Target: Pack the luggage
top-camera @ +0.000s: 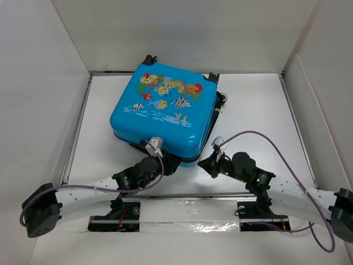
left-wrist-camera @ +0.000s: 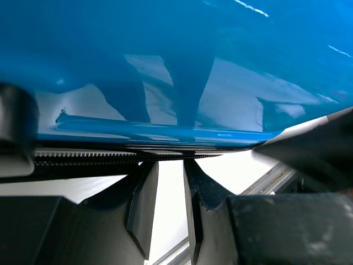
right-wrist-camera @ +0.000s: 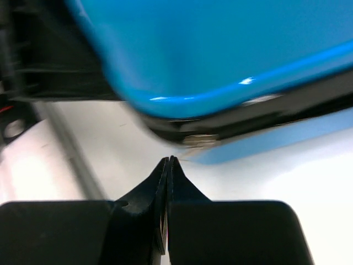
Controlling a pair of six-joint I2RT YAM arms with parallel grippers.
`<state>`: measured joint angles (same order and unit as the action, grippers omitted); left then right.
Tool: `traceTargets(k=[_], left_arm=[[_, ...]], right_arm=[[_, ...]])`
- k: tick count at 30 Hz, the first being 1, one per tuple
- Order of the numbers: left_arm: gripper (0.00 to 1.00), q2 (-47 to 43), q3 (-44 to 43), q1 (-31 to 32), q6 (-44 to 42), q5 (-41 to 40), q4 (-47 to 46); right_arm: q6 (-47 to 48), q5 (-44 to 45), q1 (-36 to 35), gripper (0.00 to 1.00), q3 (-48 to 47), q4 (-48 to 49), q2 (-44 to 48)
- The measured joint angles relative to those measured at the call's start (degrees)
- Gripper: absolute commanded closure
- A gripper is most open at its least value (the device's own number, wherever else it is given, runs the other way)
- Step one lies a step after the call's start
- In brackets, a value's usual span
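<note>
Left arm point(top-camera: 83, 193), right arm point(top-camera: 300, 194): white links, black joints, black bases point(top-camera: 41, 218). Purple cable point(top-camera: 259, 134) loops from each base to the wrist. Green light point(top-camera: 256, 179) on right wrist. Left gripper point(left-wrist-camera: 171, 160), right gripper point(right-wrist-camera: 169, 159): black wedge fingers.

The luggage point(top-camera: 162, 113) is taking the middle and back-left of the tabletop point(top-camera: 259, 110). The widest free way is lying on its right, up to the right wall point(top-camera: 325, 110). A narrower strip is running along the left wall point(top-camera: 38, 110). Behind, the case is nearly reaching the back wall point(top-camera: 187, 33). In front, the left claw point(top-camera: 164, 160) is blocking the near edge, and the closed right claw point(top-camera: 208, 164) is sitting just beside the near corner.
</note>
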<state>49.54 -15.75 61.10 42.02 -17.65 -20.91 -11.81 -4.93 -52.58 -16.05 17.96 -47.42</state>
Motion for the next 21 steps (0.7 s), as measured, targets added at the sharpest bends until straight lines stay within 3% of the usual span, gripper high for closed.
traceTargets(k=[4, 9, 14, 18, 21], left_arm=[[0.78, 4.24, -1.53, 0.22, -0.11, 0.15, -2.71], [0.78, 8.37, -2.93, 0.31, -0.26, 0.61, -5.60], [0.77, 9.55, -3.54, 0.31, -0.26, 1.16, -6.23], [0.76, 4.33, -3.32, 0.28, -0.20, 0.35, -3.37], [0.76, -3.41, -2.54, -0.02, 0.24, -1.05, -2.32]], right_arm=[[-3.98, 1.77, -8.72, 1.00, -0.07, -0.04, -2.27], [-9.66, 8.00, -19.63, 1.00, -2.80, 0.07, -12.26], [-14.08, 17.09, -23.65, 1.00, -8.11, 0.42, -19.41], [-16.74, 24.87, -23.98, 1.00, -7.02, -0.22, -14.80], [-17.51, 27.52, -21.40, 0.82, -3.02, -1.95, -5.60]])
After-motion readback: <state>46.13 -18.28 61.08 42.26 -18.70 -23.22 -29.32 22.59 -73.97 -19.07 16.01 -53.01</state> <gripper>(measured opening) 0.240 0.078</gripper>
